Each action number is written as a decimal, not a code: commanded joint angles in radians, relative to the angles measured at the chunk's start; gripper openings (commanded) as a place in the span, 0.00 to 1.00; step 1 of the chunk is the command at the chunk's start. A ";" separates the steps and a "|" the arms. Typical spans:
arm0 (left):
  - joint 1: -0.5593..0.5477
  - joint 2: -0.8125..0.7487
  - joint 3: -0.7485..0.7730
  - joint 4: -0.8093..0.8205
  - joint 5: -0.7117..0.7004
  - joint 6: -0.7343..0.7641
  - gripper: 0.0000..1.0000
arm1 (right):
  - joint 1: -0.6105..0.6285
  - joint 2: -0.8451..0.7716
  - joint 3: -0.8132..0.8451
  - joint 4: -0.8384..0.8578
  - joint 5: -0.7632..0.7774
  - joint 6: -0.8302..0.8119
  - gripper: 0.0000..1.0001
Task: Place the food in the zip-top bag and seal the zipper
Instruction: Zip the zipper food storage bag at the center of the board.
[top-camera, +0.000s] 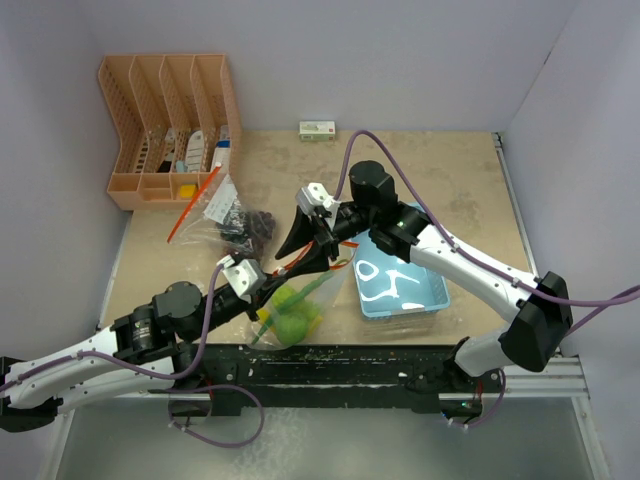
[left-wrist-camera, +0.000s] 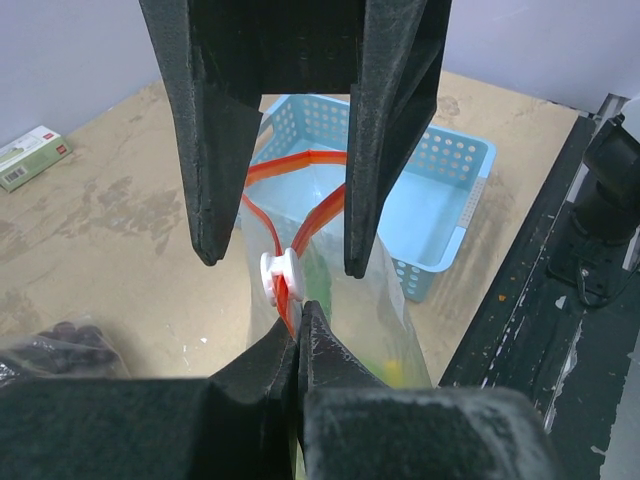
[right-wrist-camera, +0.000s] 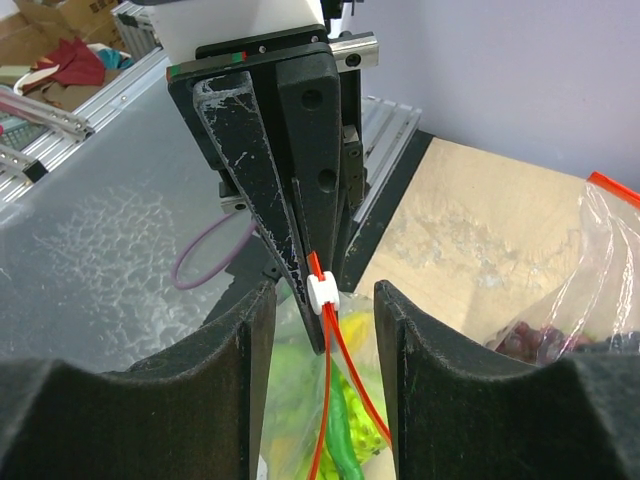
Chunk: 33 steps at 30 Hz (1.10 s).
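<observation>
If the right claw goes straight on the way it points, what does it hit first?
The right claw meets the white slider first, centred between its open fingers; the left claw, shut on the zipper, seems just behind.

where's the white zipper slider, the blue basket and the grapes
white zipper slider (left-wrist-camera: 278, 275), left wrist view, middle of the clip
blue basket (left-wrist-camera: 445, 215), left wrist view, perforated side wall
grapes (top-camera: 254, 225), top external view, middle of the dark bunch

A peach slotted organizer (top-camera: 165, 80) stood at the desk's (top-camera: 440, 180) far left, a small green-white box (top-camera: 317, 130) by the back wall, and a light-blue basket (top-camera: 425, 295) at near right.
</observation>
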 joint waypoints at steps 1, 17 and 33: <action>0.000 0.002 0.007 0.032 -0.012 -0.016 0.00 | 0.008 0.007 0.023 0.020 -0.018 0.019 0.47; 0.000 0.002 0.014 0.026 -0.022 -0.020 0.00 | 0.016 0.005 0.024 0.030 0.037 0.030 0.10; 0.000 -0.137 0.057 -0.024 -0.199 -0.021 0.00 | -0.015 -0.044 -0.052 -0.097 0.228 -0.049 0.08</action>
